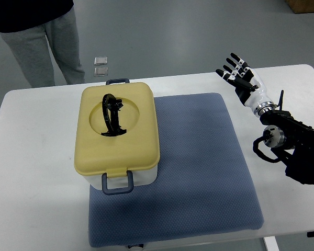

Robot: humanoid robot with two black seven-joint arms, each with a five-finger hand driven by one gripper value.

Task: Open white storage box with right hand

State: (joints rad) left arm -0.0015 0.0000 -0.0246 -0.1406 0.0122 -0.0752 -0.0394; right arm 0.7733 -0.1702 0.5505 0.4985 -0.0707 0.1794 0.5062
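The white storage box (pixel 118 138) sits on the left part of a blue mat (pixel 199 172) that covers the middle of the white bench (pixel 36 183); its left edge overhangs the mat onto the bare bench top. Only a thin strip of the white body shows along the near side and right corner, because the pale yellow lid (pixel 131 141) covers nearly everything from above. A black carry handle (pixel 111 115) stands up from a round recess on the lid. Grey-blue latches show at the near side (pixel 118 183) and the far side (pixel 118 81), the far one mostly hidden behind the lid's rim. The lid appears seated on the box. The right hand (pixel 239 76) hovers over the far right of the bench, well apart from the box, fingers spread and holding nothing; the thumb is hard to make out against the dark palm. Its arm (pixel 293 138) runs off the right edge. A person's grey trouser legs (pixel 42 42) stand beyond the bench, cut off at the top. Two small square things (pixel 101 65) lie on the floor, too small to identify.
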